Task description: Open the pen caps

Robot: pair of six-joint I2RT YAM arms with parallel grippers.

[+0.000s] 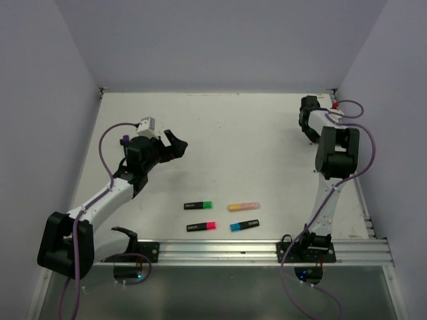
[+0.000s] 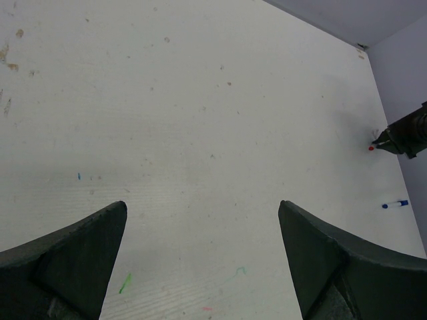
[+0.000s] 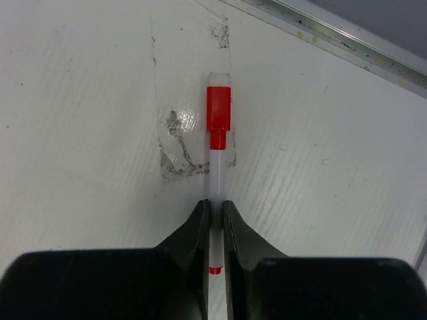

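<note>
- Right wrist view: the right gripper (image 3: pixel 213 208) is pinched narrow on the barrel of a thin white pen (image 3: pixel 215 175), with a finger touching it on each side. The pen lies flat on the table (image 3: pixel 80 120) and points straight away from the fingers.
- The same view shows the red cap (image 3: pixel 218 109) seated on the pen's far end, well clear of the fingertips. A metal strip (image 3: pixel 333 32) runs along the table's edge beyond it. Neither can be made out clearly from overhead.
- Top view: the right arm reaches to the far right corner of the table, but its fingers and the pen cannot be made out there.
- Only the top view shows the four highlighters lying in two rows near the arm bases. The green-capped highlighter (image 1: pixel 199 205) and peach-orange highlighter (image 1: pixel 243 207) are in the farther row. The pink-capped highlighter (image 1: pixel 201 227) and blue-capped highlighter (image 1: pixel 245 225) are in the nearer row. All are capped and none is near either gripper.
- Left wrist view: the left gripper (image 2: pixel 202 208) is spread wide over bare table and holds nothing. In the top view it hangs left of centre.
- Only the left wrist view shows a blue-tipped thin pen (image 2: pixel 395 205) lying near the table's right edge. The right gripper is small in the distance with a red speck at its tip.
</note>
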